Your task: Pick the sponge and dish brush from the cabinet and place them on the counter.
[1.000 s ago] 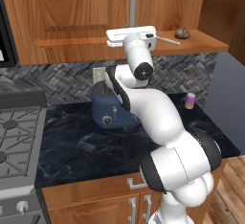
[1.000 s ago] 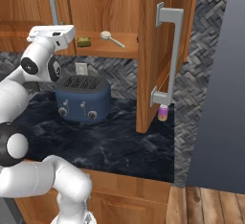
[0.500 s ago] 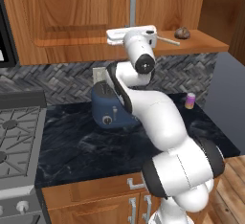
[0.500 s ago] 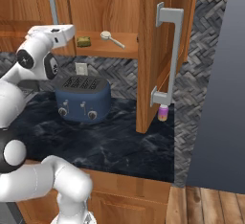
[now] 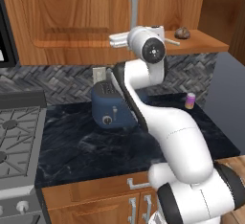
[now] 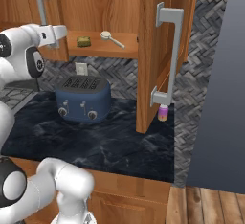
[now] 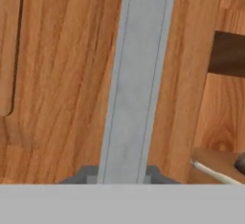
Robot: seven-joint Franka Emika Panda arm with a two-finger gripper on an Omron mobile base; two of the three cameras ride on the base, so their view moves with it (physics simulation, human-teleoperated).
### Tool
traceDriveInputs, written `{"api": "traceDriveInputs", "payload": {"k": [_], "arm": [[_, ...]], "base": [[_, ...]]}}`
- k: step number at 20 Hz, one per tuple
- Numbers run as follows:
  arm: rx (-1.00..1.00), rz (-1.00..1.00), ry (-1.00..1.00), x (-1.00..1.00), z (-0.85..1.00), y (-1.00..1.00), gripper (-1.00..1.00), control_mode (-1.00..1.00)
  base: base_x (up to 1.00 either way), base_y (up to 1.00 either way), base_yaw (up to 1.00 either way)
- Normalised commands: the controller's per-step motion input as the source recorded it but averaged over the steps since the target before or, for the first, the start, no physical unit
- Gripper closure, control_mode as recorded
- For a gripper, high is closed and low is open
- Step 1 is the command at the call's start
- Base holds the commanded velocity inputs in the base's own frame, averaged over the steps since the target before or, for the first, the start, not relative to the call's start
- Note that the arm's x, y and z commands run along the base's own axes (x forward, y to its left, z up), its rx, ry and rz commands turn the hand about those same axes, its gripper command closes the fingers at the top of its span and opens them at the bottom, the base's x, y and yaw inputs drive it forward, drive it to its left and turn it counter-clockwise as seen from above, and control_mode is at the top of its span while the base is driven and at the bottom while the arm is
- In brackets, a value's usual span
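Note:
The cabinet's [image 5: 72,12] left door carries a vertical silver handle [image 5: 134,3]. My gripper [image 5: 131,36] sits at that bar's lower end and looks shut on it; its fingertips are hidden. The same handle [image 7: 134,84] stands very close in the hand view. On the open shelf lie the yellow sponge [image 6: 84,40] and the dish brush [image 6: 112,39], to the right of my gripper [image 6: 53,32]. The brush's pale stick [image 7: 210,173] shows at the lower right of the hand view. The dark marbled counter [image 5: 86,146] lies below.
A blue toaster [image 5: 112,106] stands on the counter under the shelf. A purple-and-cream jar [image 6: 163,114] sits near the open right door [image 6: 153,50]. A brown round lump [image 5: 182,33] rests on the shelf's right end. The stove [image 5: 14,146] is at left.
The hand stays at the door handle. The wrist and forearm have shifted clearly. Sponge and brush have not moved.

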Motion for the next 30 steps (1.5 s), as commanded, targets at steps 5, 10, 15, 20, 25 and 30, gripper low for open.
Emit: {"api": "traceDriveInputs", "payload": {"k": [5,10,15,20,25,30], "arm": [[0.00,0.00,0.03,-0.85,-0.03,0.00,1.00,-1.00],[0.00,0.00,-0.01,-0.74,-0.04,0.02,1.00,-1.00],[0.00,0.00,0.00,-0.63,-0.02,0.04,1.00,-1.00],[0.00,0.00,0.01,-0.48,0.00,0.08,1.00,-1.00],[0.00,-0.01,0.05,-0.26,0.00,0.08,1.00,-1.00],[0.00,0.00,0.01,-0.02,0.00,0.00,-1.00,-1.00]], "base": [[0.00,0.00,0.00],[0.00,0.00,0.00],[0.00,0.00,0.00],[0.00,0.00,0.00],[0.00,0.00,0.00],[0.00,0.00,0.00]]}}
